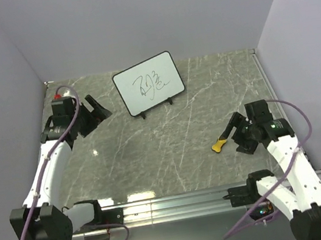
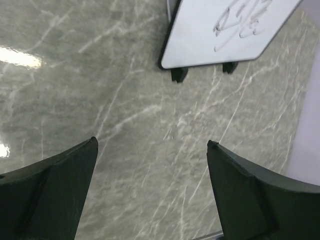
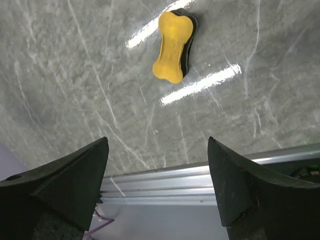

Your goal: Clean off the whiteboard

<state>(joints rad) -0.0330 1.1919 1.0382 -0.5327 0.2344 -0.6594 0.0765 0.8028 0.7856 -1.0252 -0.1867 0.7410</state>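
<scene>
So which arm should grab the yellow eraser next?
Probably the right. The right gripper is open, and the yellow eraser lies just ahead of it. The left gripper is open too, but far off, near the whiteboard.

The grey stone-look table (image 1: pixel 142 160) has white streaks and shiny spots. A small white board with a thin black rim (image 1: pixel 148 83) stands on it on two little black feet, with black scribbles on it. A little yellow bone-shaped eraser (image 1: pixel 218 145) lies flat, well apart from the board, nearer the front and to its right.
</scene>
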